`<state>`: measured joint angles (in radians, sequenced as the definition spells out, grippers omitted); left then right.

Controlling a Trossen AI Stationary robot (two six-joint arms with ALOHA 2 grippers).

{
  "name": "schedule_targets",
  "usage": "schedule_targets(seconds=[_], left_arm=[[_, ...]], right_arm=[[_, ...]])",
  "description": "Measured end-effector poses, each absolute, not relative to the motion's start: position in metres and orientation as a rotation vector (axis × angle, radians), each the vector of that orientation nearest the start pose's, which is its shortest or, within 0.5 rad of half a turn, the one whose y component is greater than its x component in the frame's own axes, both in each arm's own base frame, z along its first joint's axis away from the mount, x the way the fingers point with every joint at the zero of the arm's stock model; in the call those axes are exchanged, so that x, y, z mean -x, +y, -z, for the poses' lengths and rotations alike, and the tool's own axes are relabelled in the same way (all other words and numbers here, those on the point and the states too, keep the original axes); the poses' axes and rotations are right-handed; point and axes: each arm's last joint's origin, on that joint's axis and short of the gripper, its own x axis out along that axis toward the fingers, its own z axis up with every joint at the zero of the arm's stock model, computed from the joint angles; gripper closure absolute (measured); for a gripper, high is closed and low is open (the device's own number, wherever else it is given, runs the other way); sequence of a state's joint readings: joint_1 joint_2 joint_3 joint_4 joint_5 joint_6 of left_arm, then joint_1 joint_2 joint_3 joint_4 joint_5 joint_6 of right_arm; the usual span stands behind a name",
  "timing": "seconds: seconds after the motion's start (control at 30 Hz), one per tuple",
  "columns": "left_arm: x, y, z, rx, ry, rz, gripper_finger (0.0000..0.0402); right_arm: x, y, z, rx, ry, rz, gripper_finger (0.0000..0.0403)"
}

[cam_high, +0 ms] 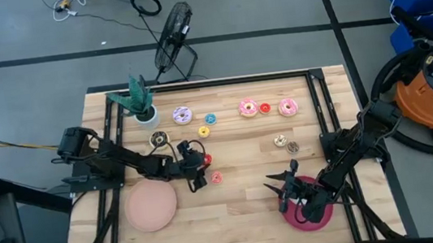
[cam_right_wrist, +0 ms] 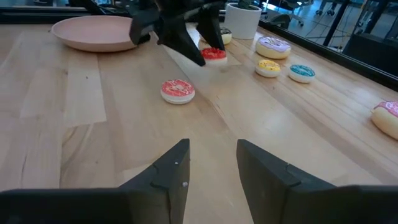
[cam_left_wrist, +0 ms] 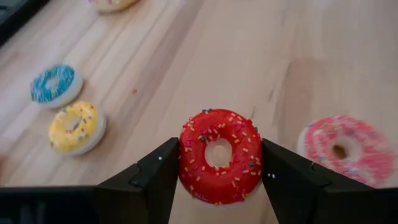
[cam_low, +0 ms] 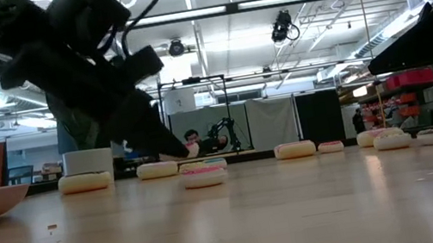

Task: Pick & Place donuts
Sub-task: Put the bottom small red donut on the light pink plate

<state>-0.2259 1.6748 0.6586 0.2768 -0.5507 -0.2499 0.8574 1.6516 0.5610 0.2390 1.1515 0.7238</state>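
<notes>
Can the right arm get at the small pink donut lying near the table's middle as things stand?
Probably yes. The right gripper is open above the crimson plate, and bare wood lies between it and the small pink donut. The left gripper holds the red donut close beside it.

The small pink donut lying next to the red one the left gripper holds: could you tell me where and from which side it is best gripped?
The small pink donut lies flat and alone on the table. Probably come straight down and pinch across its outer rim: the ring is low and round, so any opposite edges serve.
</notes>
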Motion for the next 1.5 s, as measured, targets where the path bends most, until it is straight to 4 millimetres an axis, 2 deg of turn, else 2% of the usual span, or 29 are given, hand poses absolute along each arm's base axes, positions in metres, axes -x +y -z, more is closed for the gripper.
schedule_targets(seconds=[0.3, 0.4, 0.5, 0.73, 0.9, 1.0, 1.2, 1.5], left_arm=[[-0.265, -0.067, -0.154, -0.116, 0.701, -0.359, 0.0184], [-0.252, -0.074, -0.164, -0.097, 0.729, -0.344, 0.0184], [-0.230, -0.081, -0.170, -0.029, 0.813, -0.350, 0.0184], [-0.179, -0.103, -0.165, 0.260, 1.091, -0.428, 0.0184], [-0.153, -0.127, -0.162, 0.349, 1.135, -0.462, 0.0184], [-0.141, -0.134, -0.161, 0.352, 1.126, -0.506, 0.0184], [-0.127, -0.139, -0.165, 0.375, 1.202, -0.561, 0.0184], [-0.122, -0.156, -0.162, 0.395, 1.133, -0.528, 0.0184]], right_arm=[[-0.190, 0.179, -0.117, 0.017, 0.324, 0.411, 0.0262], [-0.190, 0.179, -0.117, 0.017, 0.325, 0.411, 0.0262], [-0.190, 0.179, -0.117, 0.017, 0.324, 0.411, 0.0262], [-0.190, 0.179, -0.117, 0.029, 0.314, 0.425, 0.0262], [-0.191, 0.178, -0.118, 0.031, 0.309, 0.433, 0.0262], [-0.191, 0.178, -0.118, 0.032, 0.308, 0.433, 0.0262], [-0.192, 0.177, -0.118, 0.036, 0.306, 0.441, 0.0262], [-0.193, 0.176, -0.118, 0.041, 0.308, 0.443, 0.0262]])
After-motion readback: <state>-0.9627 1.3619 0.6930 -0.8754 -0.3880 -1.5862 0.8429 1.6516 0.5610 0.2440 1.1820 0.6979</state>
